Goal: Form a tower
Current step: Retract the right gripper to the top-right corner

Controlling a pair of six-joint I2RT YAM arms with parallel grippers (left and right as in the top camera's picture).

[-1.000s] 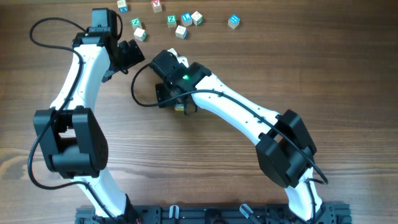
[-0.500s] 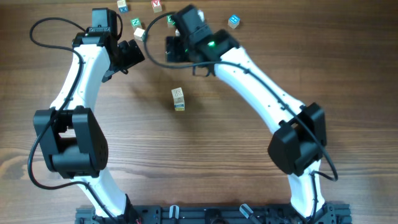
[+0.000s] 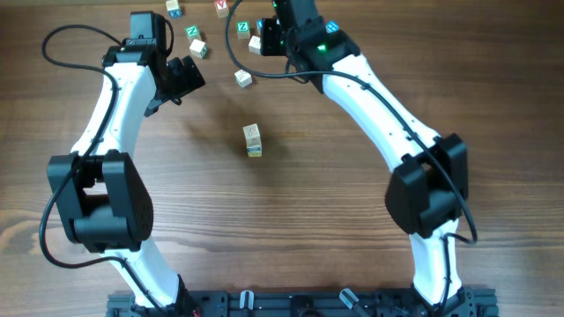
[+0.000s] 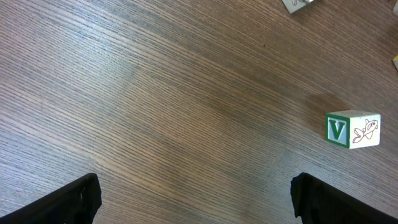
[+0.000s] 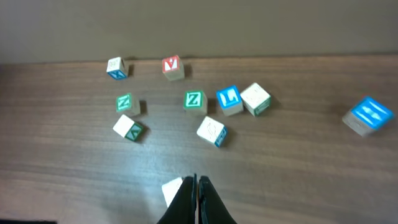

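Pale tower freestanding; right claw closed beside cube

Brown wooden tabletop is lying open around the narrow stack of pale printed cubes. Loose small letter cubes are crowding the far edge.

Overhead looks straight down at whole table. Left wrist sits close; right wrist shares overhead's loose cubes.
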